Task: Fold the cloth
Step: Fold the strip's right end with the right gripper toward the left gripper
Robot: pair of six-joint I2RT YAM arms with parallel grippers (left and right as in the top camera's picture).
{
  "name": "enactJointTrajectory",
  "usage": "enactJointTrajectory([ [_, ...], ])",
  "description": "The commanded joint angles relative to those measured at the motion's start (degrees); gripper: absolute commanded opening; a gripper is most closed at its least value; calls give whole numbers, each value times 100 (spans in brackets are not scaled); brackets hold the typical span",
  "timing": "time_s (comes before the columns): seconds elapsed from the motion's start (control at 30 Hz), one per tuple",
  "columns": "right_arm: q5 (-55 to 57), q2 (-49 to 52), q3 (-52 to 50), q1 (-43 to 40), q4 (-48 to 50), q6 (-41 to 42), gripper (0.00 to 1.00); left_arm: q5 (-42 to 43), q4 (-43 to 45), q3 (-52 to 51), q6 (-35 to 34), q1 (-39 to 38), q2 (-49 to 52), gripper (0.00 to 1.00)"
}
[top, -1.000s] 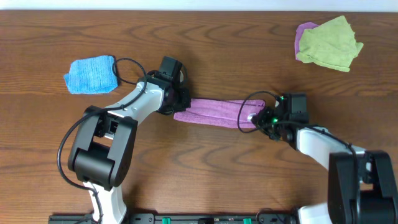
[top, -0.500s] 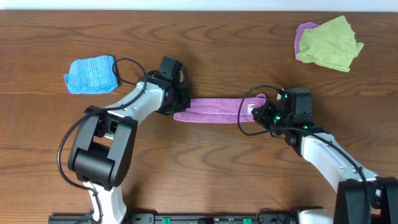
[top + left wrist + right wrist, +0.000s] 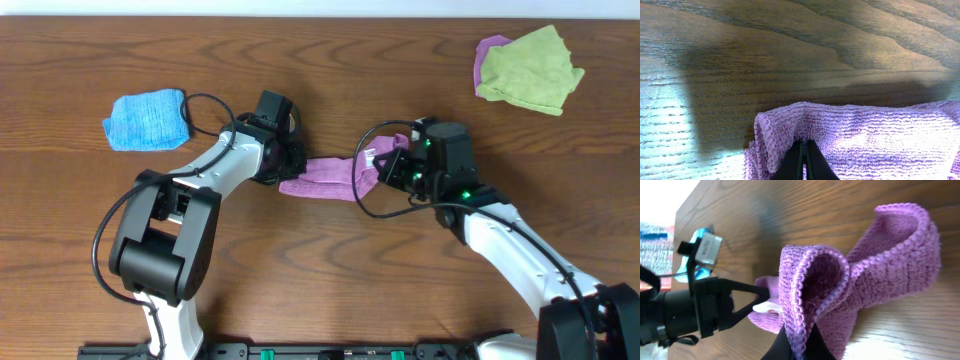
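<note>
Purple terry cloth (image 3: 326, 178) long axis 9–3 o'clock btwn claws: left claw (image 3: 288, 173) pinched tight on 9 end, right claw (image 3: 381, 166) pinched on lifted 3 end.

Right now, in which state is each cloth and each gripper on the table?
the cloth: folded into a narrow strip, left end on the table, right end lifted and curled.
left gripper: shut on the cloth's left end.
right gripper: shut on the cloth's right end.
blue cloth: bunched, lying free, far left.
green cloth: crumpled, lying on another purple cloth, far right.
</note>
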Motion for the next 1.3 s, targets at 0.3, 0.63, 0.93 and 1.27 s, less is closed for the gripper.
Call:
enactJointTrajectory([
  [0.3, 293, 179, 116, 835, 420, 304, 1, -107, -118, -122, 20, 9, 114, 6],
  [0.63, 291, 319, 190, 953, 503, 367, 1, -105, -136, -101, 133, 85, -219, 6],
  [0.93, 293, 319, 227, 1073, 516, 339, 1, -109, -234, -83, 219, 188, -601, 6],
  [1.27, 369, 345, 321, 1320, 518, 190, 1, -107, -295, -83, 240, 575, -988, 6],
])
